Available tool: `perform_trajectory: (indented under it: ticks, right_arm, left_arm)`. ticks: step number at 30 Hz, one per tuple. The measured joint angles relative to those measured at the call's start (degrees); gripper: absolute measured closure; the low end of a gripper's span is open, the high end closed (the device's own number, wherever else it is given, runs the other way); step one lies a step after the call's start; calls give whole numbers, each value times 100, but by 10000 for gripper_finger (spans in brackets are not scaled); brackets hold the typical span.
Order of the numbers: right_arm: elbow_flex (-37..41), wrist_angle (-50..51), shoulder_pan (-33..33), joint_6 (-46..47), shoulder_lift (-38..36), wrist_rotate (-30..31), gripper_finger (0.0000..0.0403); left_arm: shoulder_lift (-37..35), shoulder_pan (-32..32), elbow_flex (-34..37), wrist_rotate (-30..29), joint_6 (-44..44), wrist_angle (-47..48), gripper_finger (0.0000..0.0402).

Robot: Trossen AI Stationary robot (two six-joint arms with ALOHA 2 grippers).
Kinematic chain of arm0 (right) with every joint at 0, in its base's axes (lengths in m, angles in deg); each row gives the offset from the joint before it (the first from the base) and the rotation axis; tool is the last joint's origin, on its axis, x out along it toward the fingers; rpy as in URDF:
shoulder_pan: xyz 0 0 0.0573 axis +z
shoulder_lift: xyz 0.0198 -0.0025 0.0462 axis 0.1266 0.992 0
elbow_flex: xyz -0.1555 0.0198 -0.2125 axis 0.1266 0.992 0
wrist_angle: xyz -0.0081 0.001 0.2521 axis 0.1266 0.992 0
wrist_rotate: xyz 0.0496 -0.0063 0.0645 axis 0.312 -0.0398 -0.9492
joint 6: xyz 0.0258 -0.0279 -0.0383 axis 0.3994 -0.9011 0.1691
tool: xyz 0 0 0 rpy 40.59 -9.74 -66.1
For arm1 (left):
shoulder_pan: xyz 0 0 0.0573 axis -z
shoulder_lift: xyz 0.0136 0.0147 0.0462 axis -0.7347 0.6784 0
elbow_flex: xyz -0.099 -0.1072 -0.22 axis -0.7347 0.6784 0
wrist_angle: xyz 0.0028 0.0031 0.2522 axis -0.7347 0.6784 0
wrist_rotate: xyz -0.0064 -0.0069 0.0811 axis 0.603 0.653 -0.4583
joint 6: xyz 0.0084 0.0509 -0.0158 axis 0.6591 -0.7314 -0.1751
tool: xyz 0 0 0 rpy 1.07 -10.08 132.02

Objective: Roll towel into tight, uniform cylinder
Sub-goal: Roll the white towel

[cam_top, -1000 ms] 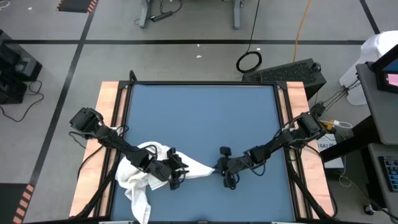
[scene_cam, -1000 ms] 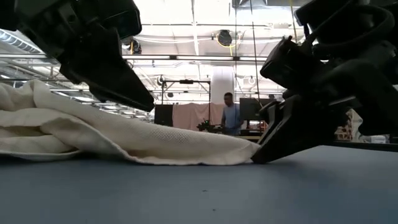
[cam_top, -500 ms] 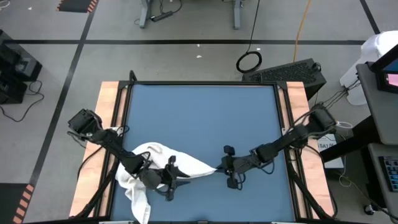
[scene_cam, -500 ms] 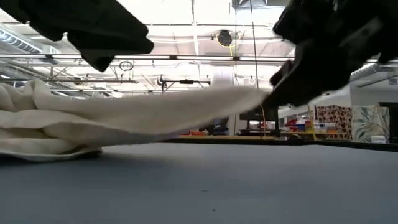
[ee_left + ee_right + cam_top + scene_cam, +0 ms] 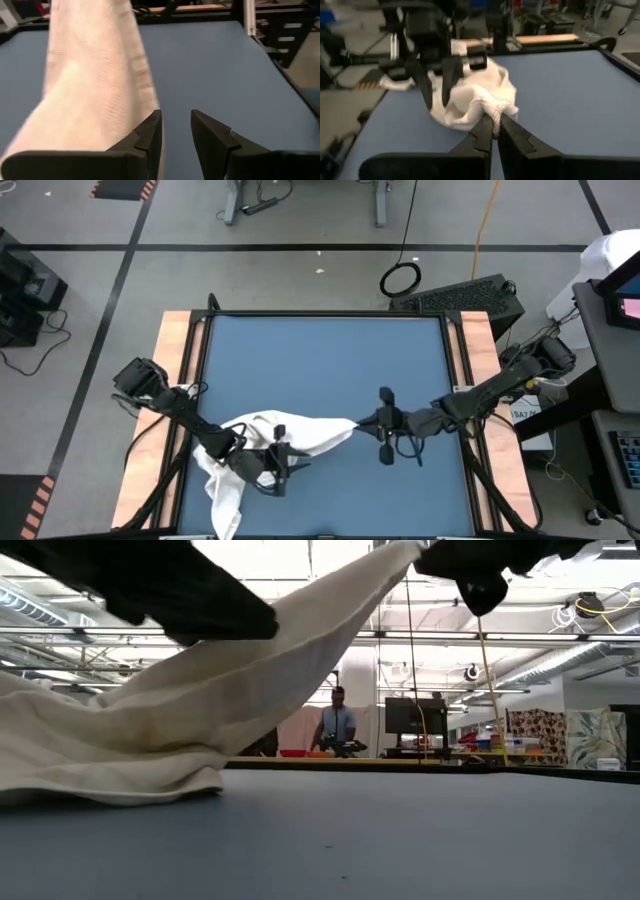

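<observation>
While right pincer [image 5: 495, 131] lifts towel [image 5: 300, 435], blue mat [image 5: 320, 370], workshop behind

I am looking down on the table [image 5: 190, 340], its blue mat [image 5: 320, 370] sitting between light wooden side strips. Behind it, on the grey floor, a black coiled cable [image 5: 400, 278] is lying beside a dark flat case [image 5: 470, 298], and an orange cord [image 5: 485, 220] is trailing away. A small pink-lit screen [image 5: 630, 307] is showing at the right edge. Across the room a person [image 5: 336, 725] is standing near a dark monitor [image 5: 408, 717].
</observation>
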Motion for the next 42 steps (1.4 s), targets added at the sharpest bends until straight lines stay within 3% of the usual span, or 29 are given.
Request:
perform_trajectory:
  ticks: [3,8,14,17,20,23,27,30,33,40,42]
  right_arm:
    - [0,-435,0,14,252,397,390]
    - [0,-1054,1,-144,758,393,390]
    - [2,-1295,-2,-150,1164,362,389]
    - [2,-1290,-2,-159,1171,185,389]
    - [2,-1262,1,-215,1171,-151,389]
    - [2,-1264,4,-289,1171,-383,389]
    - [2,-1263,43,-281,1171,-398,389]
    - [2,-1236,115,-286,1171,-394,389]
    - [2,-1176,193,-290,1171,-390,389]
    - [2,-1044,308,-280,1171,-362,389]
    - [2,-1041,346,-273,1171,-363,389]
  left_arm:
    - [0,-67,-177,-21,-167,-277,291]
    - [-7,-86,-784,-20,-1029,-424,291]
    - [-9,-280,-1344,-638,-1619,464,291]
    - [-9,-477,-1369,-459,-1297,898,288]
    - [-9,-755,-1367,246,-689,1478,260]
    - [41,-937,-1364,412,-313,1652,210]
    - [265,-1080,-1362,450,-297,1497,152]
    - [449,-1158,-1364,851,-550,1401,145]
    - [602,-1135,-1360,1007,-850,1159,179]
    - [565,-1133,-1366,888,-1074,913,367]
    - [562,-1133,-1367,873,-1163,833,388]
